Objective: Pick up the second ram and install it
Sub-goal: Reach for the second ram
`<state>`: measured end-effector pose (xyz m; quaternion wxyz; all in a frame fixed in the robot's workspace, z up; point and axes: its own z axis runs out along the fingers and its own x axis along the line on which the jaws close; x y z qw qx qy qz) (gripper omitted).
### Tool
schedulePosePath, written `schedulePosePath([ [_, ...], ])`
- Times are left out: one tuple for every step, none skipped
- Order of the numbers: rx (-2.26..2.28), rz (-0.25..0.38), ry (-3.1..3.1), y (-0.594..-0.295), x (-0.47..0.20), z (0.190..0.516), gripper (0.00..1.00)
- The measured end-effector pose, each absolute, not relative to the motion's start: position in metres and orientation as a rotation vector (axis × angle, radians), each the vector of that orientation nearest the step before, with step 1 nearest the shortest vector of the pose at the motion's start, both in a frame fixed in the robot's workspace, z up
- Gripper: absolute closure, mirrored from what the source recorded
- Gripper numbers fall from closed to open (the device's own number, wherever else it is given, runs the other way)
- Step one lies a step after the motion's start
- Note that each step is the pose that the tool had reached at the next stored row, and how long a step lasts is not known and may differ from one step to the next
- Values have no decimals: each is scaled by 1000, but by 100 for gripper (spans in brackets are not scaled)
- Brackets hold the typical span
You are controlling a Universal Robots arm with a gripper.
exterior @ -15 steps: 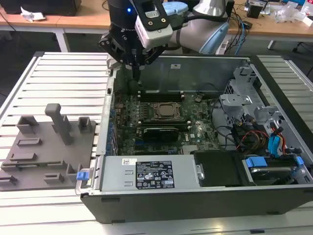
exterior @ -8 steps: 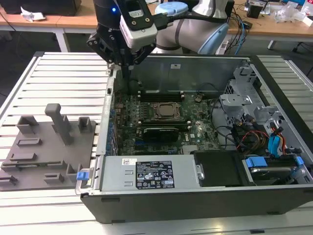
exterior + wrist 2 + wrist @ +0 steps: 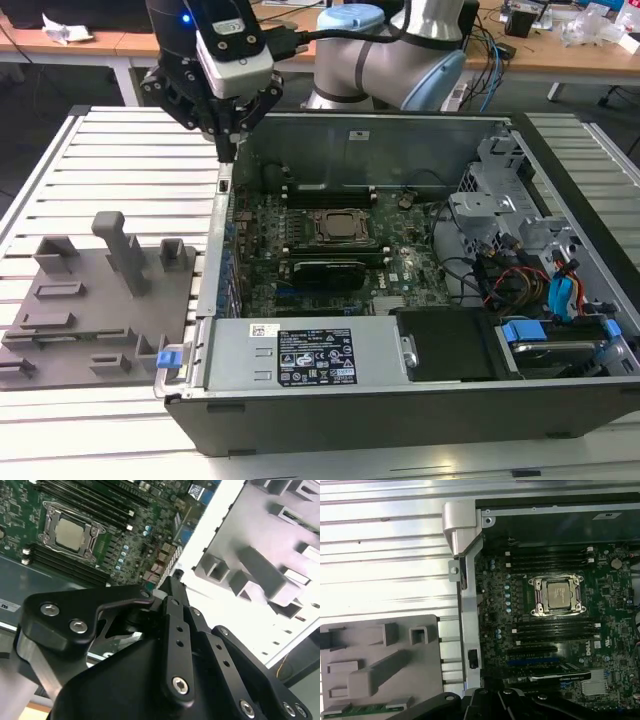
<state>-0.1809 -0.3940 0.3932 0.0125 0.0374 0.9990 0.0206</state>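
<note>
- ram (image 3: 370, 710): just a thin green strip lying at the tray's (image 3: 380, 645) edge in the first wrist view, partly cut off; chips too small to make out
- mobo slots (image 3: 552, 630) are dark, can't tell if any stick's seated
- gripper (image 3: 231, 150): fingers (image 3: 178, 630) pinched together to a point, nothing visible between them afaict
- it hangs over the case (image 3: 400, 425) wall on the exterior view's left, between tray and mobo, not touching the ram
</note>
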Motion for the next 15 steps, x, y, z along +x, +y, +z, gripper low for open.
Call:
schedulePosePath([
  [116, 64, 3114, -394, -186, 393, 89],
  [117, 64, 3114, -394, -191, 393, 89],
  [117, 64, 3114, -394, -196, 393, 89],
  [116, 64, 3114, -394, -199, 393, 89],
  [116, 64, 3114, -394, -205, 393, 89],
  [117, 64, 3114, -394, -209, 393, 89],
  [117, 64, 3114, -394, -211, 393, 89],
  [117, 64, 3114, -394, -217, 393, 89],
  [116, 64, 3114, -394, -221, 393, 89],
  [116, 64, 3114, -394, -224, 393, 89],
  [117, 64, 3114, -394, -227, 393, 89],
  [117, 64, 3114, -394, -235, 393, 89],
  [116, 64, 3114, -394, -244, 393, 89],
  [117, 64, 3114, -394, -248, 393, 89],
  [117, 64, 3114, -394, -251, 393, 89],
])
